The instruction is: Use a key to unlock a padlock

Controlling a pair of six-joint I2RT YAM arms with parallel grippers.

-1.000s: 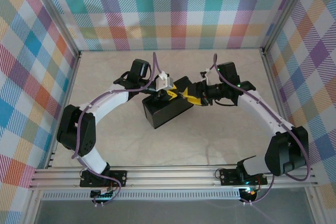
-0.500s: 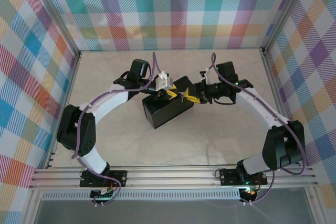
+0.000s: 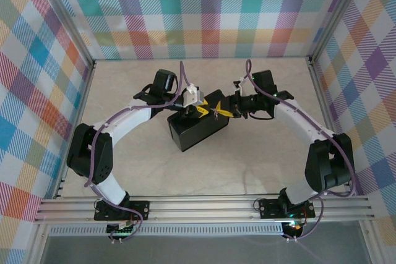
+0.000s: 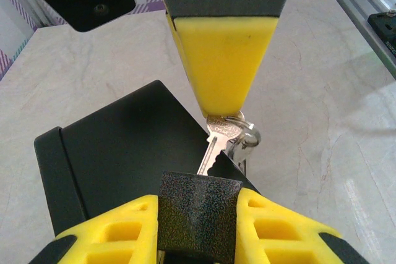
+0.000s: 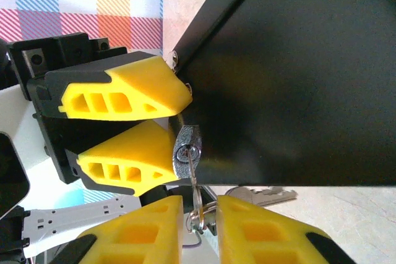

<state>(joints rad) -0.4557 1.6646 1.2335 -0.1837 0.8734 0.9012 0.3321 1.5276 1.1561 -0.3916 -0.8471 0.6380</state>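
Note:
The small dark speckled padlock (image 4: 199,213) sits clamped between my left gripper's yellow fingers (image 4: 117,230), held just over the corner of the black box (image 4: 117,146). In the right wrist view its silvery keyhole face (image 5: 187,151) looks toward me. The silvery key (image 4: 213,146) is in the keyhole, its blade running straight out (image 5: 194,180). My right gripper (image 5: 198,217) is still closing on the key's head and ring, one finger (image 4: 223,60) seen from the left wrist. From above, the left gripper (image 3: 201,111) and right gripper (image 3: 221,112) meet tip to tip over the box.
The black box (image 3: 197,128) lies mid-table under both grippers. A second key (image 5: 266,195) hangs from the same ring (image 4: 246,133) below the box's edge. Pale marble table (image 3: 260,159) stretches around, with plaid walls behind and an aluminium rail (image 3: 204,208) at the near edge.
My right gripper has slid a little left toward the padlock and its jaws have narrowed onto the key. The left arm and padlock have stayed put.

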